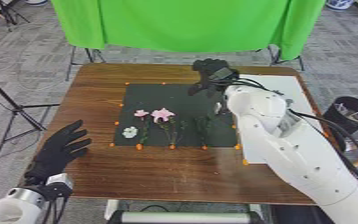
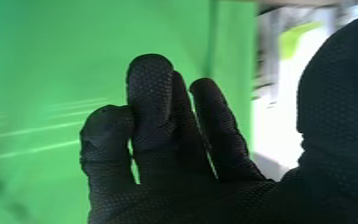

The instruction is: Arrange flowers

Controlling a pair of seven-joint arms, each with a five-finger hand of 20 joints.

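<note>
On the surface, the mat bears pink flowers toward nine o'clock, a white flower at eight and a green stem near five. The right robot hand, at the mat's one o'clock, is loosely spread; the left robot hand, off its eight o'clock, is spread too.
</note>
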